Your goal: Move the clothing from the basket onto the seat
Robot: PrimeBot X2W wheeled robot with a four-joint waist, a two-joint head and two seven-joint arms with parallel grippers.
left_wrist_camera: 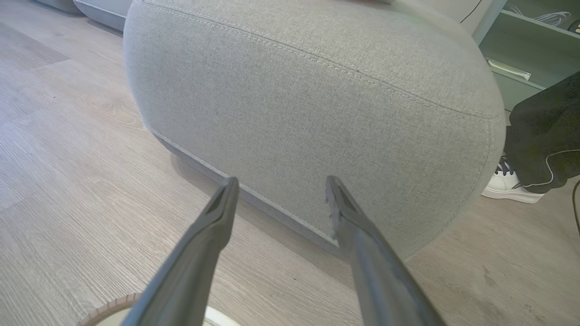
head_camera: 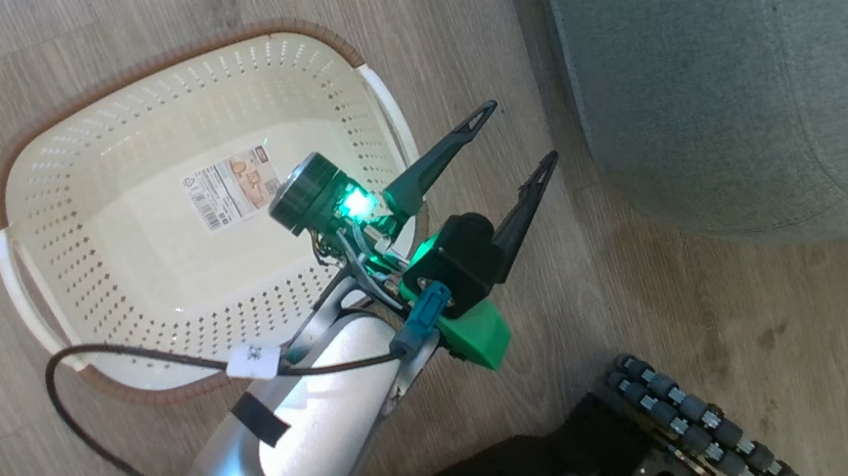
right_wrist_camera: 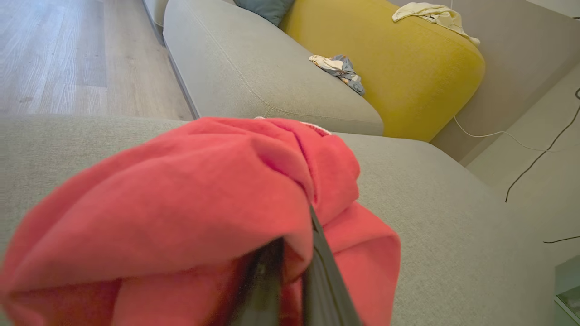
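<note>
— Clothing point(right_wrist_camera: 195, 199), where is it?
— In the right wrist view it is a bright red bunch of soft fabric heaped over the grey seat point(right_wrist_camera: 453, 235), filling the lower left from 6 to 10 o'clock. I cannot tell whether it rests on the cushion or hangs just above it
— And the right gripper point(right_wrist_camera: 292, 258)?
— Pressed together, pinching a fold of the clothing; its two dark fingers vanish into the red cloth at 6 o'clock
— The left gripper point(head_camera: 519, 135)?
— Spread wide, nothing between the fingers. In the head view it hangs over the wooden floor point(head_camera: 441, 3), pointing toward 2 o'clock, between the basket and the seat's rounded corner
— Where is the basket point(head_camera: 63, 264)?
— On the floor at 10 o'clock from that gripper, its near rim passing under the pale forearm point(head_camera: 295, 439); a paper label point(head_camera: 233, 188) lies on its bottom
— Anything else?
— Behind the seat, at 1 o'clock in the right wrist view, a yellow cushion point(right_wrist_camera: 408, 77) with a pale cloth point(right_wrist_camera: 430, 13) on top. In the left wrist view a white shoe point(left_wrist_camera: 509, 188) stands on the floor at 3 o'clock, just beside the seat
</note>
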